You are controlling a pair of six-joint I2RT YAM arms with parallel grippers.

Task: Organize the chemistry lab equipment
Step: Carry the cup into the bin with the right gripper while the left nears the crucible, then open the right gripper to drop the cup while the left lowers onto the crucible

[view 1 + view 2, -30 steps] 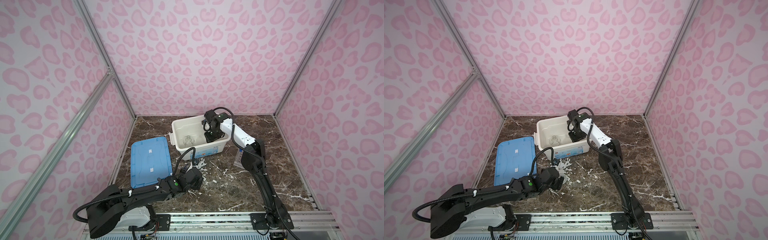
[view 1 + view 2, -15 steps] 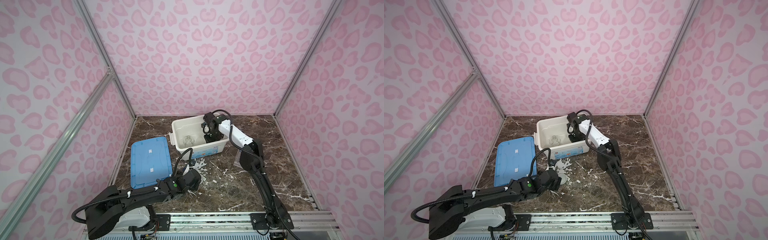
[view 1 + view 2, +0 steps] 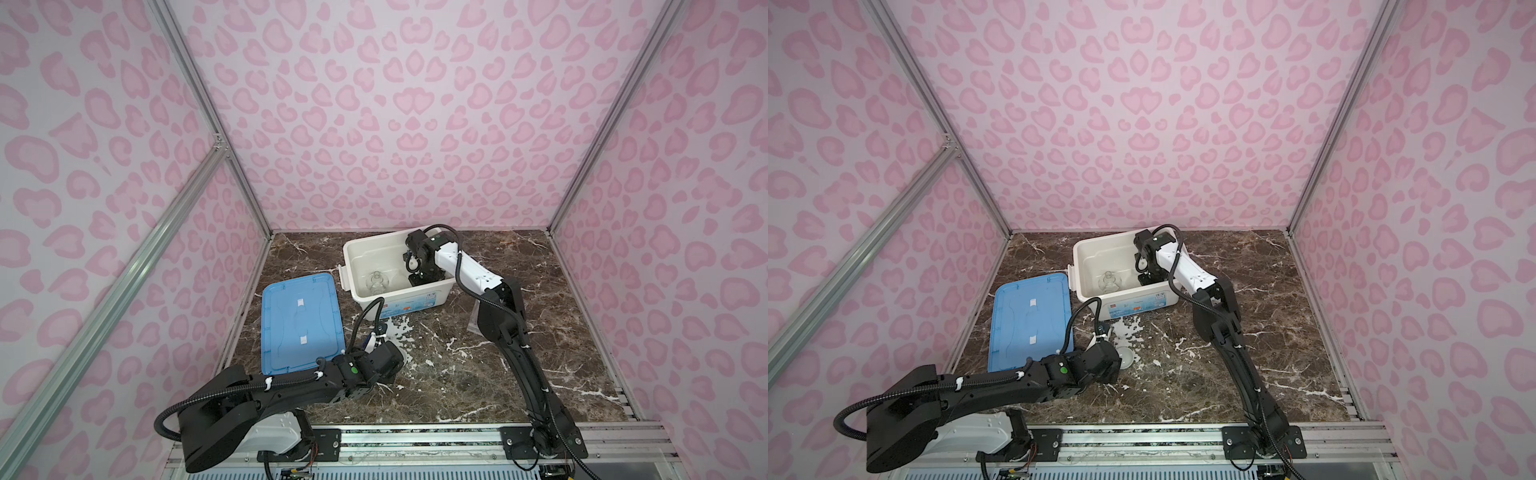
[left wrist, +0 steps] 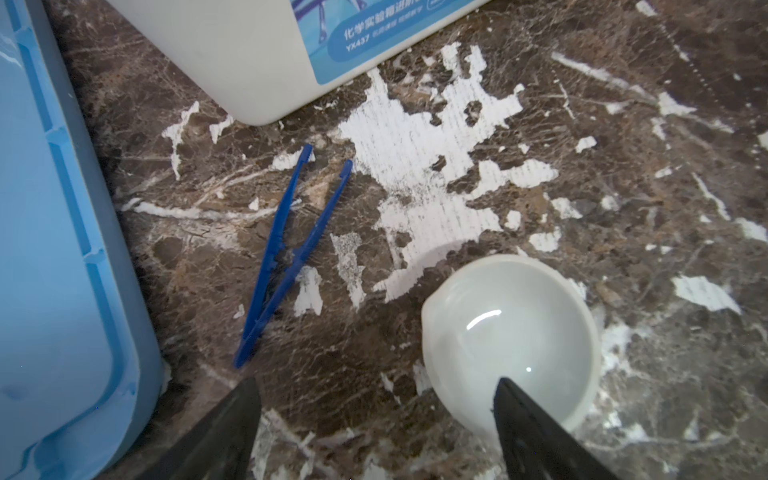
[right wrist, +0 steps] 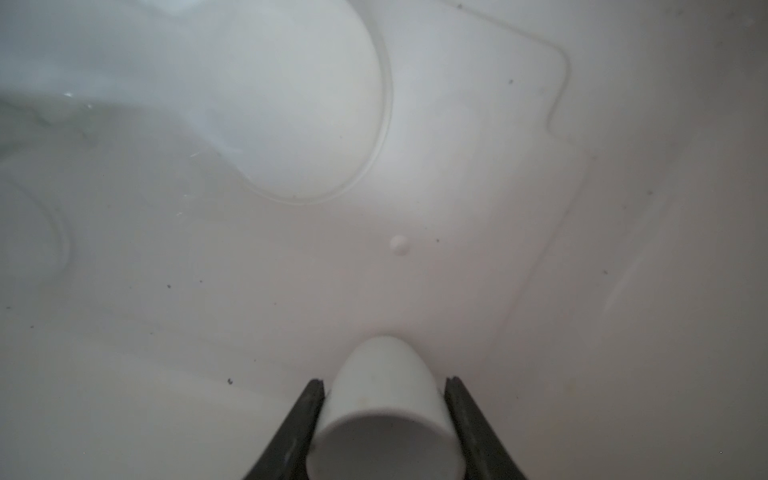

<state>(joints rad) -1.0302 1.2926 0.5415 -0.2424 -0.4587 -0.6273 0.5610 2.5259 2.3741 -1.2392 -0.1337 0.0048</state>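
Marble tabletop (image 3: pixel 457 374); right gripper (image 5: pixel 385 381) (clasping cup (image 5: pixel 382 419)) sank lower.

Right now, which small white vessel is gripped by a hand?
The white cup inside the bin, clamped in the right hand. The white bowl sits ungripped on the table by the open left hand.

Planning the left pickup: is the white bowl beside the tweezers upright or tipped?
Upright: the white bowl sits mouth up, empty inside.

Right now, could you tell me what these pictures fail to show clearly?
Right wrist view: the bottom edge cuts off the small white cup.
Both top views: the glass flask is too small for detail.
A top view: the left arm partly covers the white bowl.
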